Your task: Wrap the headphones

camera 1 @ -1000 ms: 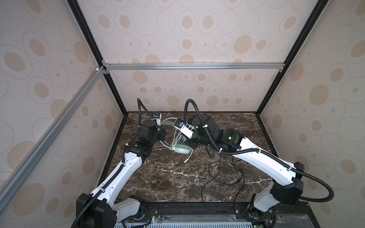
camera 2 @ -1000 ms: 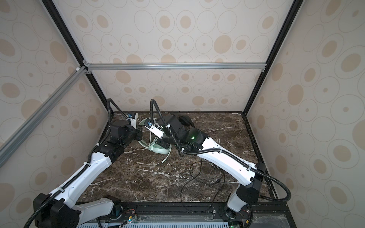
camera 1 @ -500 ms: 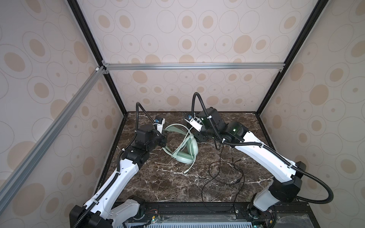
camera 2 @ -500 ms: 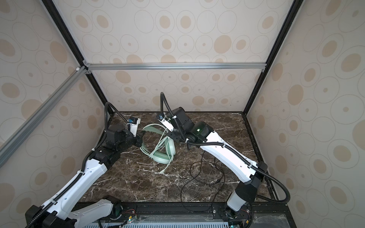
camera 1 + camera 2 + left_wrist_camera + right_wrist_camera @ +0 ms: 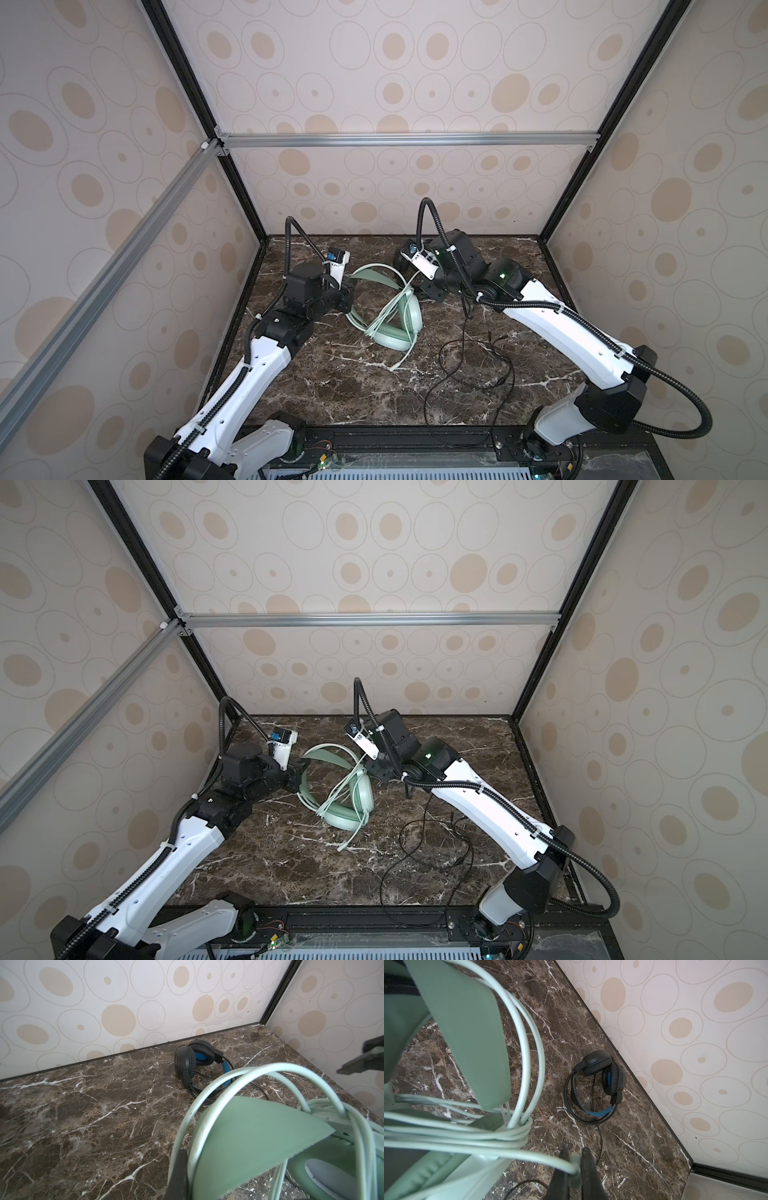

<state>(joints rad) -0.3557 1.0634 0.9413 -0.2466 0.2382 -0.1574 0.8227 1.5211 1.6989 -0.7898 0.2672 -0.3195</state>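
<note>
Mint-green headset (image 5: 392, 320): on the marble table (image 5: 332, 395), well out from the back wall (image 5: 374, 195), between the 2 grippers. Its headband (image 5: 249, 1136) is tipped up, and 1 ear cup (image 5: 390, 338) looks to rest on the marble.
Whitish-green cable (image 5: 467, 1138): several turns lie bundled across the headset and a few wider loops arch over the headband. A loose tail (image 5: 401, 361) trails on the table on the side away from the back wall.
Left gripper (image 5: 348, 296): fingers wide open around the headband.
Right gripper (image 5: 575, 1163): fingers almost together, pinching 1 strand of the whitish-green cable, nearer the back wall than the ear cup.
Black headset (image 5: 193, 1061): close against the back wall, ear cups folded together, blue inner band showing, nothing wound on it.
Black cable (image 5: 469, 374): runs away from the back wall in slack, untidy loops across the marble.
Done so far: most of the mint cable looks wound, so headset 1 of 2 seems nearly finished.
Left to do: lay in the held strand and the tail so the turns stay put, then wrap the black headset from scratch. By my reading the task is under halfway.
</note>
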